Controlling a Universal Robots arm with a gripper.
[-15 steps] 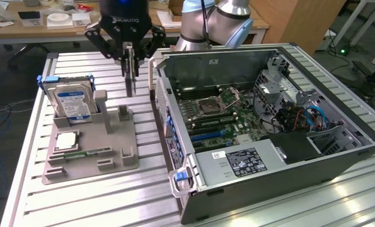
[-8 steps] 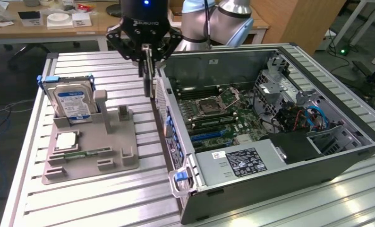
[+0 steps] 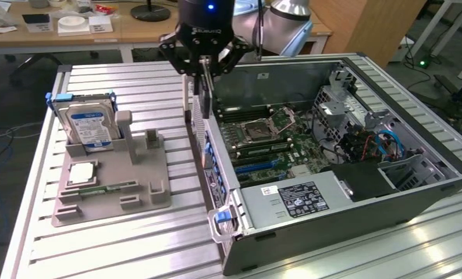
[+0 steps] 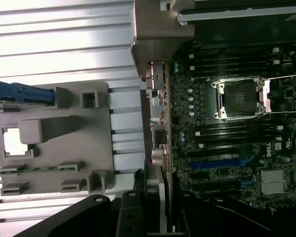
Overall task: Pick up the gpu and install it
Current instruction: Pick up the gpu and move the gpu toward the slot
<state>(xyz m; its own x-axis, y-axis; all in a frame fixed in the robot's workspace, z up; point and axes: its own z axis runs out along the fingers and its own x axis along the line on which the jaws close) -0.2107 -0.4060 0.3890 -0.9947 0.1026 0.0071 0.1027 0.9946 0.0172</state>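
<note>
The gpu (image 3: 201, 99) hangs upright from my gripper (image 3: 203, 70), a dark board with a pale metal strip along the side toward the exterior view's right. My gripper is shut on its top edge. The card is above the rear wall of the open computer case (image 3: 417, 189), apart from the motherboard (image 3: 274, 139). In the wrist view the gpu (image 4: 157, 190) appears edge-on between my gripper's (image 4: 155, 212) dark fingers, over the case's rear port strip. A blue expansion slot (image 4: 222, 162) lies on the board just inside; it is also in the exterior view (image 3: 254, 165).
A grey fixture (image 3: 130, 174) on the slatted metal table holds an upright hard drive (image 3: 87, 125), a CPU (image 3: 81, 172) and a memory stick (image 3: 99, 190). The open CPU socket (image 4: 239, 98) and the power supply (image 3: 301, 200) sit inside the case.
</note>
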